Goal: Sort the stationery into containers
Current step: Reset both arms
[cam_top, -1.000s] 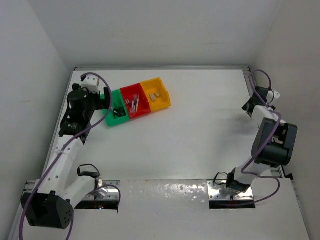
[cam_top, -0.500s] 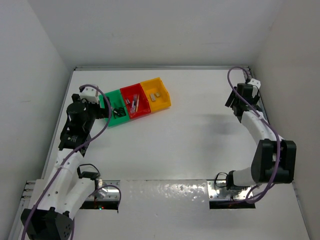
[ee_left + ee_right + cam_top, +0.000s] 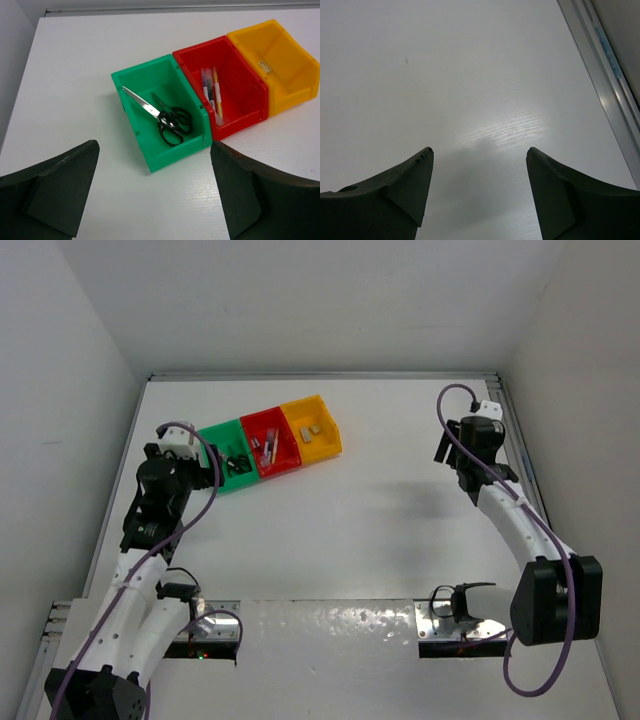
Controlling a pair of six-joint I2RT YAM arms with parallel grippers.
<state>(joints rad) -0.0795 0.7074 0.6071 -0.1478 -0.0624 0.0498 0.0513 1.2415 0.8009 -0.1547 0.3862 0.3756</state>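
Green bin (image 3: 175,155) holds scissors (image 3: 165,117), red bin (image 3: 200,47) pens (image 3: 209,92), yellow bin (image 3: 295,75) erasers (image 3: 311,427), sorted by kind, so my left gripper (image 3: 154,150) beside them and right gripper (image 3: 479,150) across the desk (image 3: 470,65) gape empty.

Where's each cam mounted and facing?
Top external: fixed above and behind the bases, looking down on the table; both arms show, left gripper by the bins, right gripper over the right side.
Left wrist: on that wrist, faces forward-down at green bin with scissors, red bin with pens, yellow bin; left fingers at bottom.
Right wrist: on that wrist, faces down at table and edge rail; right fingers at bottom.
Shared: top external and left wrist both see the bins.
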